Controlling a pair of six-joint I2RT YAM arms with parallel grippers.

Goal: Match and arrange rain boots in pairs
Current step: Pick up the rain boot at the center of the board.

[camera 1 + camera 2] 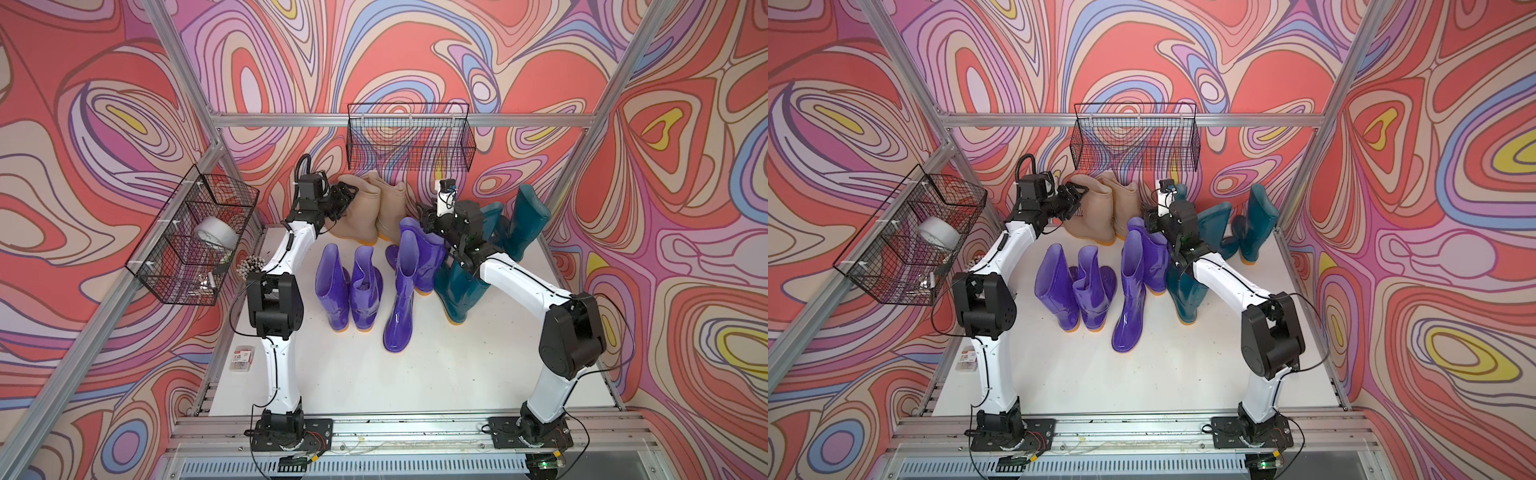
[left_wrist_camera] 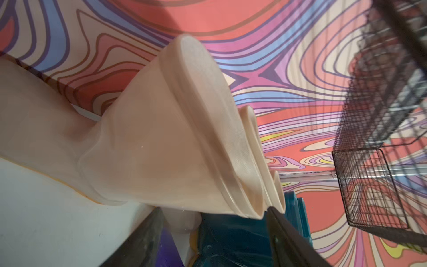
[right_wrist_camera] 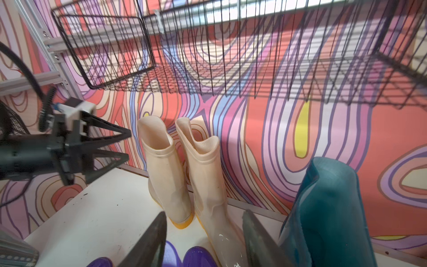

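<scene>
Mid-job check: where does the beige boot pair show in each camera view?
Top view: beige boot pair at the back wall, under the wire basket.
Top view: same spot, beside the left tool.
Left wrist: close up, filling the picture.
Right wrist: upright against the wall.
Shared landmark: the wire basket.

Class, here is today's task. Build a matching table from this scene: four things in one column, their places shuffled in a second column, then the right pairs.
Things:
1. beige boots
2. tape roll
3. teal boots
4. purple boots

Places:
A. in the side wire basket
B. middle of the table
C. at the back, beside the left claw
D. right side, by the right arm

Pairs: 1-C, 2-A, 3-D, 4-B
</scene>
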